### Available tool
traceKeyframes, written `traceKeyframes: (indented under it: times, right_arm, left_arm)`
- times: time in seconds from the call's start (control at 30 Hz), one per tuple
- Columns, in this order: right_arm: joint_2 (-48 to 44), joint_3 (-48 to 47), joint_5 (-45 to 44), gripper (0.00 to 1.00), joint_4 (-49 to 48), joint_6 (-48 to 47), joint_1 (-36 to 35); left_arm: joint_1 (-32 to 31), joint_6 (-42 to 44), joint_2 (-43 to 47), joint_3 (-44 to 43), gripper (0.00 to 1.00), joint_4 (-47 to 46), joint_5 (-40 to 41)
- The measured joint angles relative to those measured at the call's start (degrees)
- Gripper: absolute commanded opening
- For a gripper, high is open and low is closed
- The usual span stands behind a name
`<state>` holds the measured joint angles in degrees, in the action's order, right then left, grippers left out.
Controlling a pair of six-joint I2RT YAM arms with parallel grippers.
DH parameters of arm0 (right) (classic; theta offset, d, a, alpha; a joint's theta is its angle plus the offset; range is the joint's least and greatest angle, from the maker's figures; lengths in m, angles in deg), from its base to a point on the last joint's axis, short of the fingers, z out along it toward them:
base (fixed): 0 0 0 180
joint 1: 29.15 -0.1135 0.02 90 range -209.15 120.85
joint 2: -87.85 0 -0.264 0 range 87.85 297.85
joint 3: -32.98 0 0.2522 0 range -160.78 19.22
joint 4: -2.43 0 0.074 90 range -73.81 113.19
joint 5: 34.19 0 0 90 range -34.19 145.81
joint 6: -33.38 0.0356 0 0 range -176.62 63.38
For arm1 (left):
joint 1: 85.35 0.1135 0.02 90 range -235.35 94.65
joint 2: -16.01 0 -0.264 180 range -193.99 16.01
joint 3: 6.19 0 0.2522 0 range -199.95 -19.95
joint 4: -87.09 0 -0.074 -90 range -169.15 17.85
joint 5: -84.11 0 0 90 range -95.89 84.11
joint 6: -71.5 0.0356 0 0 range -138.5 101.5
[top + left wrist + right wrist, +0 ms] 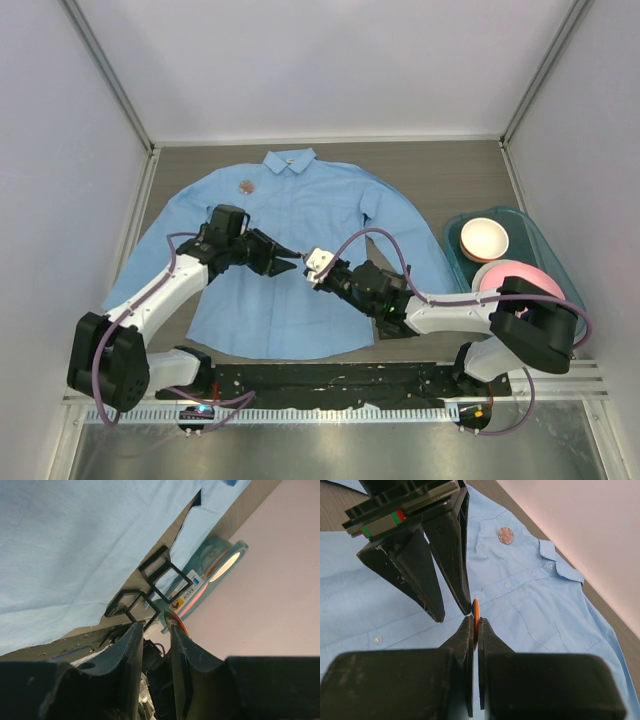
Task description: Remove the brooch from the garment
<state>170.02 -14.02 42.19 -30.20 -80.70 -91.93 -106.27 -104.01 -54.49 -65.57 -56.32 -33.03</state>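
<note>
Pinch by its rim the likely light, stiff brooch (506, 535) on the limp garment (545, 615) near the table's (440, 170) far edge, with left gripper (452, 615) narrowly parted, empty, right gripper (476, 622) clamped on thin orange piece (475, 609).

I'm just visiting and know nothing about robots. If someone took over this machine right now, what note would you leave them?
Right gripper: shut on a thin orange piece, over the middle of the shirt.
Left gripper: open, fingertips right beside that piece, nothing seen between them.
Brooch: on the shirt's chest near the collar, away from both grippers.
Done: brooch not yet removed.
Left: reach the brooch and take it off the shirt.
</note>
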Motion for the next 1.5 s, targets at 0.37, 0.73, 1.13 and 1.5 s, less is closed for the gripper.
traceKeyframes:
  times: [0.37,0.73,1.13,1.5]
  right_arm:
    - [0.11,-0.11,-0.87,0.01,-0.26,-0.24,-0.04]
    - [0.09,1.51,-0.20,0.01,-0.50,-0.17,-0.39]
    - [0.52,1.51,-0.15,0.01,-2.91,-0.22,-0.50]
    - [1.18,0.61,-1.57,0.36,-0.20,1.40,-0.98]
  left_arm:
    - [-1.97,-1.55,2.73,0.11,0.41,0.22,2.05]
    - [-2.12,-4.37,3.78,0.11,0.36,-1.70,3.61]
    - [-3.80,-4.74,2.60,0.11,0.22,-2.54,4.20]
    - [-4.11,-2.38,1.86,0.11,0.00,-2.97,5.05]
